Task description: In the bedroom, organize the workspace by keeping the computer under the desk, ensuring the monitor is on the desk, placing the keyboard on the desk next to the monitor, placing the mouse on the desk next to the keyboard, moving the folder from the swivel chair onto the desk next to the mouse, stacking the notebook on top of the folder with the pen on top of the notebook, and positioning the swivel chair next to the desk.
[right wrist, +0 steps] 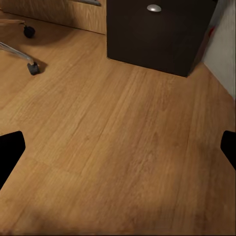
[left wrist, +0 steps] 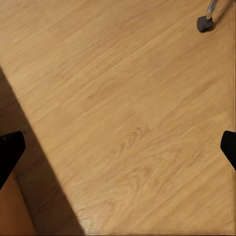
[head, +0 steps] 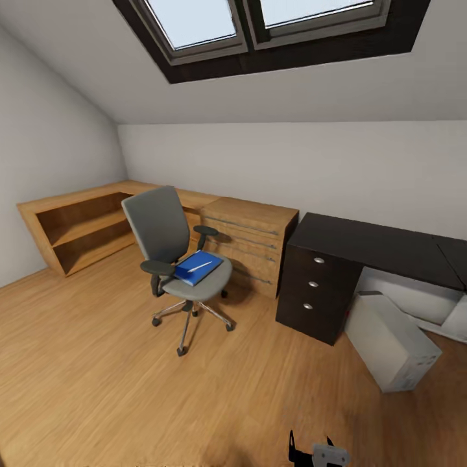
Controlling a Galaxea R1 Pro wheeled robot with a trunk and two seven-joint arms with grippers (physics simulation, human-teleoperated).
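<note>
Folder (head: 196, 266): bright blue, lying flat on the seat of the swivel chair (head: 174, 249), with the white pen (head: 200, 266) resting on top of it. Left claw (left wrist: 118, 147): spread wide, dark fingertips at opposite edges of the left wrist view, holding nothing, above bare wooden floor (left wrist: 123, 108); one chair caster (left wrist: 204, 23) lies ahead. Right claw (right wrist: 118, 147): likewise wide open and empty over the floor, facing the black drawer unit (right wrist: 157, 34) with its round silver knob (right wrist: 154, 8). Chair stands on the floor in front of a light wooden chest (head: 250, 243), apart from the black worktop (head: 383, 250). Computer (head: 392, 347): light-grey tower, tilted, on the floor beside the drawer unit, at the worktop's front edge.
</note>
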